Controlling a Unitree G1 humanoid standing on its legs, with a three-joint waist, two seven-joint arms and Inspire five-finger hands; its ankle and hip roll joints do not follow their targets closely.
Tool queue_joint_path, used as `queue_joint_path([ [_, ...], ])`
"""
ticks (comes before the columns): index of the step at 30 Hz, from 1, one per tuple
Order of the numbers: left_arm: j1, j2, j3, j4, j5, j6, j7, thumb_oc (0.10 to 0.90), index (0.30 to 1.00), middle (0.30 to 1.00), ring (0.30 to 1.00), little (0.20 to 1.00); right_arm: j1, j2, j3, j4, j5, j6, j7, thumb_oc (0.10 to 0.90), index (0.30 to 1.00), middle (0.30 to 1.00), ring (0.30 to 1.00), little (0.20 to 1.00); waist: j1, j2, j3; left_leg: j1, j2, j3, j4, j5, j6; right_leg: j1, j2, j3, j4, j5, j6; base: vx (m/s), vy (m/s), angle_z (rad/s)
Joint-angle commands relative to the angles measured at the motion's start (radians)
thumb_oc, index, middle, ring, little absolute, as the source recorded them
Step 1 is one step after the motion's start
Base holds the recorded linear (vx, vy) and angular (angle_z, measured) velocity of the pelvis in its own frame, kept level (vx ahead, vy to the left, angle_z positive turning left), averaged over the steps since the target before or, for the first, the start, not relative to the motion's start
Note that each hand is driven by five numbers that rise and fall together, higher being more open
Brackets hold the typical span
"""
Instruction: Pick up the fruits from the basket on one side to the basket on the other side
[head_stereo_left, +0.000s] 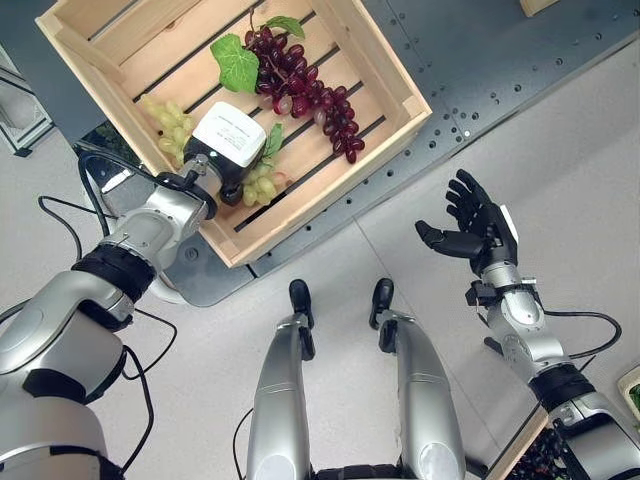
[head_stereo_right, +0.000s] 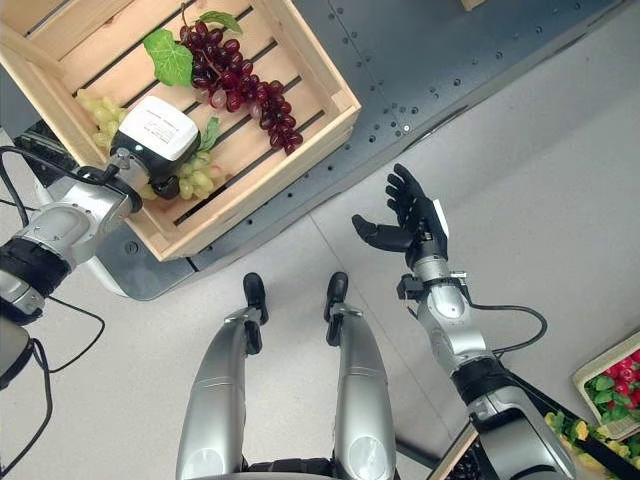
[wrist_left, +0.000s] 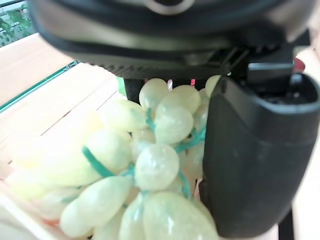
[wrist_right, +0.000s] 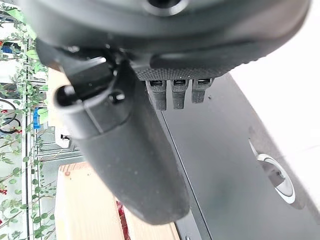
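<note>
A slatted wooden crate (head_stereo_left: 330, 185) sits at the upper left on a dark metal platform. Inside it lie a bunch of red grapes (head_stereo_left: 310, 95) with green leaves and a bunch of green grapes (head_stereo_left: 168, 125). My left hand (head_stereo_left: 228, 140) reaches down into the crate's near corner, on top of the green grapes. In the left wrist view the green grapes (wrist_left: 150, 165) are pressed against the palm, with the thumb (wrist_left: 255, 160) curled beside them. My right hand (head_stereo_left: 480, 230) hovers open over the floor on the right, holding nothing.
The dark metal platform (head_stereo_left: 480, 70) runs diagonally under the crate. A second container (head_stereo_right: 610, 385) with red and green fruit stands at the lower right edge. Pale floor lies between the two.
</note>
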Motion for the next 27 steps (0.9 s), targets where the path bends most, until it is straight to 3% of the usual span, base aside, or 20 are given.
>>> queue_joint_path([
  [1, 0.074, 0.051, 0.094, 0.144, -0.127, 0.060, 0.143, 0.400, 0.300, 0.300, 0.300, 0.300, 0.006, -0.004, -0.079, -0.126, 0.022, -0.118, -0.035, 0.800, 0.900, 0.900, 0.900, 0.900, 0.003, -0.009, -0.010, 0.095, -0.017, 0.057, -0.077, -0.019, 0.003, 0.088, -0.006, -0.012, -0.088, 0.057, 0.038, 0.00, 0.000, 0.00],
  [3, 0.095, 0.051, 0.135, 0.125, -0.249, 0.037, 0.182, 0.400, 0.300, 0.300, 0.300, 0.300, 0.026, 0.003, -0.086, -0.137, 0.018, -0.124, -0.031, 0.800, 0.900, 0.900, 0.900, 0.900, 0.006, -0.006, -0.010, 0.122, -0.020, 0.057, -0.081, -0.024, 0.004, 0.113, -0.005, -0.010, -0.090, 0.051, 0.039, 0.00, -0.012, -0.02],
  [6, 0.175, 0.028, 0.276, 0.098, -0.419, -0.054, 0.259, 0.400, 0.300, 0.300, 0.300, 0.300, 0.062, 0.022, -0.106, -0.157, 0.003, -0.125, -0.024, 0.800, 0.900, 0.900, 0.900, 0.900, 0.015, -0.002, -0.010, 0.172, -0.026, 0.054, -0.084, -0.032, 0.008, 0.157, -0.006, -0.003, -0.085, 0.040, 0.041, 0.00, -0.007, -0.01],
  [10, 0.297, -0.024, 0.463, 0.048, -0.507, -0.149, 0.287, 0.400, 0.300, 0.300, 0.300, 0.300, 0.112, 0.057, -0.133, -0.179, -0.030, -0.130, -0.018, 0.800, 0.900, 0.900, 0.900, 0.900, 0.025, -0.002, -0.010, 0.264, -0.036, 0.046, -0.089, -0.047, 0.014, 0.246, -0.007, 0.004, -0.091, 0.024, 0.042, 0.02, -0.013, -0.01],
  [16, 0.375, -0.087, 0.595, -0.006, -0.711, -0.233, 0.288, 0.400, 0.300, 0.300, 0.300, 0.300, 0.133, 0.079, -0.145, -0.198, -0.065, -0.118, -0.030, 0.800, 0.900, 0.900, 0.900, 0.900, 0.030, 0.001, -0.012, 0.380, -0.042, 0.042, -0.100, -0.059, 0.018, 0.358, -0.014, 0.008, -0.107, 0.014, 0.041, 0.01, 0.001, -0.01],
  [21, 0.471, -0.161, 0.703, -0.077, -0.914, -0.312, 0.268, 0.400, 0.300, 0.300, 0.300, 0.300, 0.173, 0.112, -0.150, -0.206, -0.084, -0.100, -0.012, 0.800, 0.900, 0.900, 0.900, 0.900, 0.028, 0.013, -0.058, 0.469, -0.043, 0.050, -0.122, -0.071, 0.022, 0.436, -0.030, 0.006, -0.122, 0.005, 0.043, 0.06, 0.005, -0.04],
  [27, 0.570, -0.220, 0.771, -0.166, -0.983, -0.353, 0.275, 0.400, 0.300, 0.300, 0.300, 0.300, 0.212, 0.130, -0.130, -0.230, -0.128, -0.094, 0.052, 0.800, 0.900, 0.900, 0.900, 0.900, 0.027, 0.028, -0.127, 0.572, -0.052, 0.052, -0.197, -0.063, 0.023, 0.534, -0.035, 0.008, -0.199, 0.016, 0.048, 0.09, 0.005, -0.02],
])
